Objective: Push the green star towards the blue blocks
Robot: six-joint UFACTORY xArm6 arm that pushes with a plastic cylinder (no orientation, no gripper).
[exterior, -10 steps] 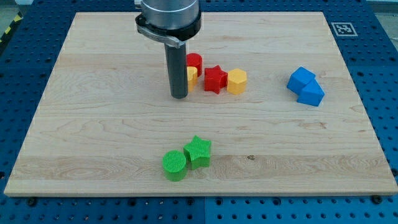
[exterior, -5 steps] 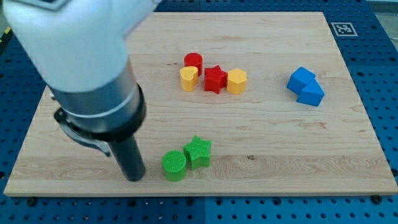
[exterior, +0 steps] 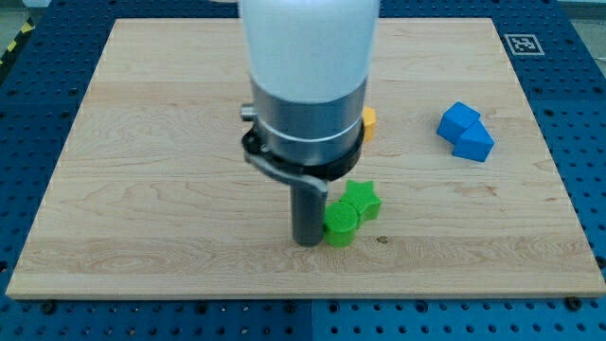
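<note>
The green star (exterior: 363, 200) lies below the board's middle, touching a green cylinder (exterior: 340, 225) at its lower left. My tip (exterior: 307, 240) rests on the board right against the green cylinder's left side. Two blue blocks (exterior: 465, 132) sit together at the view's right, well up and right of the star. The arm's wide body hides the board above the tip.
A yellow block (exterior: 369, 120) peeks out from behind the arm at its right edge. The red blocks and the other yellow block are hidden behind the arm. The wooden board (exterior: 142, 189) ends close below the tip.
My tip moved right from the green cylinder's left and pushed it. The green cylinder and green star have shifted to the right and slightly up.
</note>
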